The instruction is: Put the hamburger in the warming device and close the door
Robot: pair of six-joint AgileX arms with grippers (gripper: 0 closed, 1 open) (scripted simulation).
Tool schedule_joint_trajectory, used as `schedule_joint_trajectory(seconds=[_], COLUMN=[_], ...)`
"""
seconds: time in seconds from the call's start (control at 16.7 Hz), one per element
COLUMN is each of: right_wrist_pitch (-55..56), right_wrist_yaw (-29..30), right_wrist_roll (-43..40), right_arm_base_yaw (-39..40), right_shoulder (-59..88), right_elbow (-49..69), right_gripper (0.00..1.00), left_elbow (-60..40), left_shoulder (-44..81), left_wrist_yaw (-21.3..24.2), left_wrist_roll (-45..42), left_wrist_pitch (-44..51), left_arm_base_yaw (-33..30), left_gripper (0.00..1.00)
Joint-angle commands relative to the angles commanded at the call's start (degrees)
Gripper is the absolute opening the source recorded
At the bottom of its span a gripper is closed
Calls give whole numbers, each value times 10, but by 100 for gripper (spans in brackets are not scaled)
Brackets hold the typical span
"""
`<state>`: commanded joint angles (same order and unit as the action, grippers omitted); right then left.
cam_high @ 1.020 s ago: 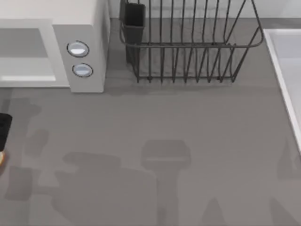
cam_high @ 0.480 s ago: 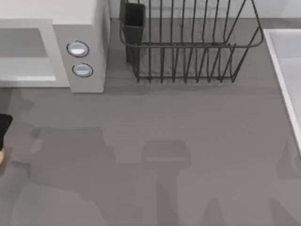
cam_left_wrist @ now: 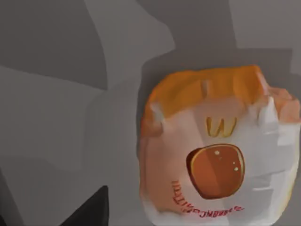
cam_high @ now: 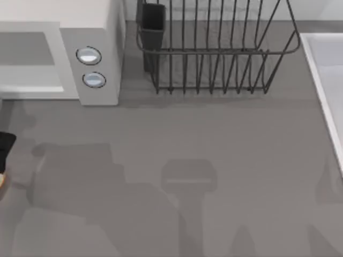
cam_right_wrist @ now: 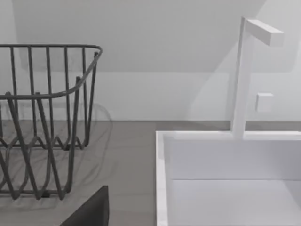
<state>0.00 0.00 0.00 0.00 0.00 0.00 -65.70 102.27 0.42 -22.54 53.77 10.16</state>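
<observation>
Left wrist view: left gripper (cam_left_wrist: 89, 212) over hamburger (cam_left_wrist: 216, 146) on table (cam_left_wrist: 56, 117), grip state unclear; nothing in microwave (cam_high: 91, 32) yet.

At the table's left edge, the left tool (cam_high: 4, 147) has crept slightly lower and rightward.

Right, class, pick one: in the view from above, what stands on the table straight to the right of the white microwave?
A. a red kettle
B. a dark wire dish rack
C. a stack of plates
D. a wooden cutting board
B: a dark wire dish rack stands just right of the microwave, next to the side with the two round knobs.
</observation>
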Motion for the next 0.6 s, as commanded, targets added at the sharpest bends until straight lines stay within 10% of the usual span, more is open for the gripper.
schedule_joint_trajectory(seconds=[0.6], right_wrist_pitch=[0], right_wrist_yaw=[0], right_wrist_roll=[0], right_arm_base_yaw=[0], right_shoulder=[0], right_elbow=[0], right_gripper=[100], left_elbow=[80], left_shoulder=[78], left_wrist_yaw=[0], left_wrist_roll=[-3], left_wrist_pitch=[-159], left_arm_base_yaw=[2], left_gripper=[100])
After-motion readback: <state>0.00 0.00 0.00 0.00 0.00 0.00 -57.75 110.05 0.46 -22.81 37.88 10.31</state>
